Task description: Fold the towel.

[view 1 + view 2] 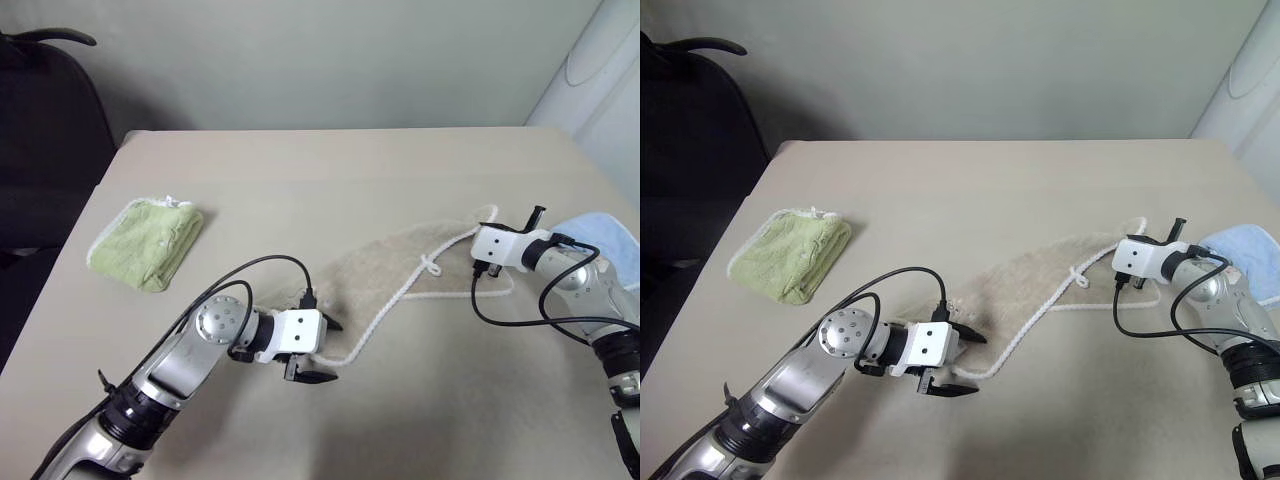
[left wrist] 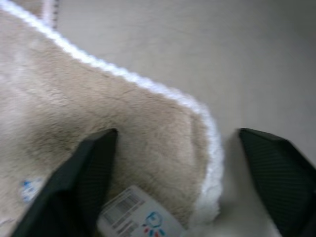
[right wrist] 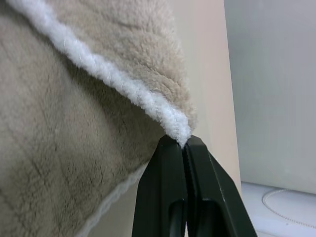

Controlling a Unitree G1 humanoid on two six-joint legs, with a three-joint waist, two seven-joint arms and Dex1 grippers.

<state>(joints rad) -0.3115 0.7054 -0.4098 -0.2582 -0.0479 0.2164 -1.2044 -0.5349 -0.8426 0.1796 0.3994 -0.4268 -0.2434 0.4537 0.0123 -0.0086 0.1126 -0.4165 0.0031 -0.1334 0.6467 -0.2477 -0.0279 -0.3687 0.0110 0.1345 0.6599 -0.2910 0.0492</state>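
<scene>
- Pale wall behind, beige table (image 1: 330,170) ahead of me in the head views, with a dark chair (image 1: 45,120) off at ten o'clock.
- On the table, the towel (image 1: 385,270) lies crumpled just past centre, stretched from my left claw at seven o'clock up toward my right claw at three o'clock; its white corded edge runs along the near side, with a small loop near its right end.
- My left claw (image 1: 318,350) sits low at the towel's near-left corner, its two black fingers apart, one above and one below the cloth's edge.
- My right claw (image 1: 536,216) is at the towel's far-right corner, fingers together, and the corded edge rises to it.
- A lime-green folded towel (image 1: 148,240) lies well apart at nine o'clock; a light blue folded towel (image 1: 605,235) sits beside my right arm at the table's right edge.
- Left wrist view: my two fingers (image 2: 86,182) stand wide apart over the towel's corner; one rests on the beige pile, the other is over bare table past the white edging. A white label (image 2: 136,219) with a barcode and a colourful mark sits between them.
- Right wrist view: my fingers (image 3: 170,192) are pressed together, clamped on the tip of the towel's white-edged corner, and the cloth hangs away from the pinch.
</scene>
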